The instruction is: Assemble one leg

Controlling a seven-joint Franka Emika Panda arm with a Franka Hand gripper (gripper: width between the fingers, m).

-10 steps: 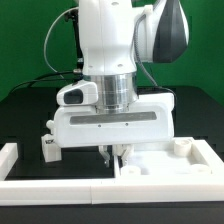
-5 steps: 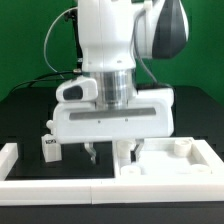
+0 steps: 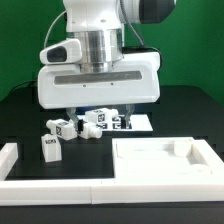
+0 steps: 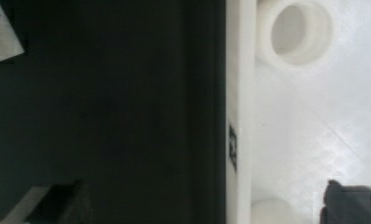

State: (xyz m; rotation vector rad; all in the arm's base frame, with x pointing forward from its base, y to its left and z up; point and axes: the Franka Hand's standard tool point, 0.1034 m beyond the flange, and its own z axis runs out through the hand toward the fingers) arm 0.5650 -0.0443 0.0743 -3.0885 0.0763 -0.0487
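My gripper point(image 3: 97, 108) hangs open and empty above the table, up and to the exterior view's left of the wide white rimmed panel point(image 3: 150, 160). In the wrist view its two dark fingertips point(image 4: 351, 200) stand far apart with nothing between them, over the panel's edge point(image 4: 315, 130). One leg point(image 3: 48, 148), a stubby white post with a tag, stands alone at the exterior view's left. Several more legs point(image 3: 90, 128) lie in a loose group behind, below the hand. A round socket point(image 3: 180, 148) sits at the panel's far corner and also shows in the wrist view point(image 4: 297, 45).
The marker board point(image 3: 143, 122) lies behind the group of legs. A white raised rim point(image 3: 100, 192) runs along the front and turns up at the exterior view's left point(image 3: 8, 155). The table is black.
The jaws opened from nearly together to wide apart. The hand then rose and shifted toward the exterior view's left, off the panel's corner, uncovering the group of legs behind it.
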